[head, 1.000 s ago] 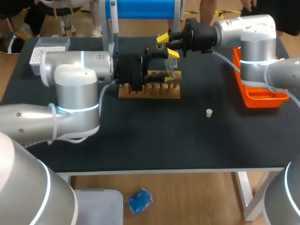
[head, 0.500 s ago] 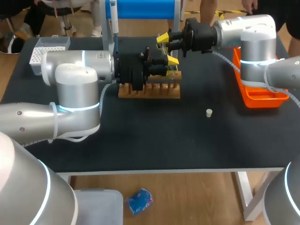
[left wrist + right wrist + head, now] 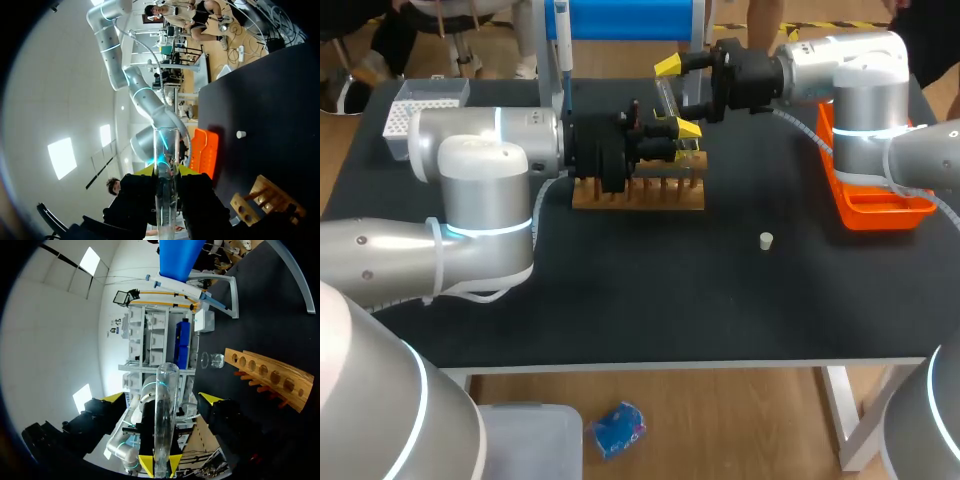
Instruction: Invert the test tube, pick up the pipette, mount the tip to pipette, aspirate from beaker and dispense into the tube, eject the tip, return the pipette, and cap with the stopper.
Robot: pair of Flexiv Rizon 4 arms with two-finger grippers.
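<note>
Change: Your left fingers (image 3: 660,140) have closed on the tube in the last second. Your right fingers (image 3: 678,97) have spread since then, and their yellow tips now stand well apart.
Left fingers: Closed on the test tube (image 3: 666,100) from two sides. In the left wrist view (image 3: 166,172) the glass (image 3: 166,150) runs out between them and on past the tips.
Right fingers: Wide open, holding nothing. In the right wrist view (image 3: 161,398) one tip stands off to each side of the tube (image 3: 165,430), and neither touches it. The left arm's yellow tips (image 3: 161,462) pinch the tube nearer your right wrist.
Test tube: In the air above the wooden rack (image 3: 638,195), clear of its holes, between the two arms.
Rack: On the black surface (image 3: 720,300) under the left fingers, with its row of holes showing in the right wrist view (image 3: 265,372).
Beaker (image 3: 212,360): Clear glass, standing near one end of the rack.
Stopper (image 3: 766,240): Small and white, alone on the surface, well apart from the rack on your right side.
Pipette (image 3: 560,45): Hanging upright on its stand at the far edge, behind the left arm.
Tip box (image 3: 420,105): At the far left corner of the surface.
Orange tray (image 3: 880,205): At the right edge, under the right arm.
</note>
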